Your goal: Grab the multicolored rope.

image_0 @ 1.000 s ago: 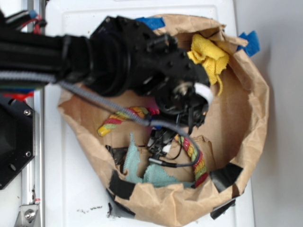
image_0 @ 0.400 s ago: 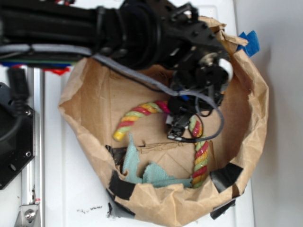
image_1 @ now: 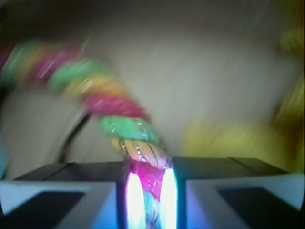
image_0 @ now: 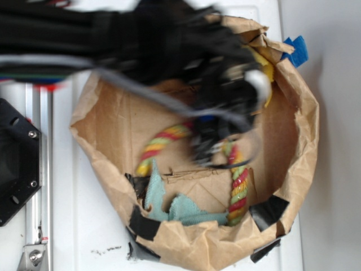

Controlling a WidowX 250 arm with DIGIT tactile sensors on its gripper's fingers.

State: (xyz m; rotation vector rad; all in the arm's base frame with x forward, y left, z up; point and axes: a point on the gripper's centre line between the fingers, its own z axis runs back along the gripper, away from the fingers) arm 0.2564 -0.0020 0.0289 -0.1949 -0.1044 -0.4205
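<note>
Lifting multicolored rope point(image_1: 125, 129), arm shifted

The gripper point(image_1: 145, 191) was clamped on the multicolored rope point(image_1: 119, 124), both fingers point(image_1: 62, 186) pressing its sides. From the gripper the rope curved away up-left, blurred. A yellow blur point(image_1: 228, 138) lay right of the rope.

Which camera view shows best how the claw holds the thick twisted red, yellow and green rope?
The wrist view: the claw is shut on the thick twisted multicolored rope, pinched between both fingers. The exterior view shows the rope curving inside the brown paper bag, but the blurred arm hides the grip.
</note>
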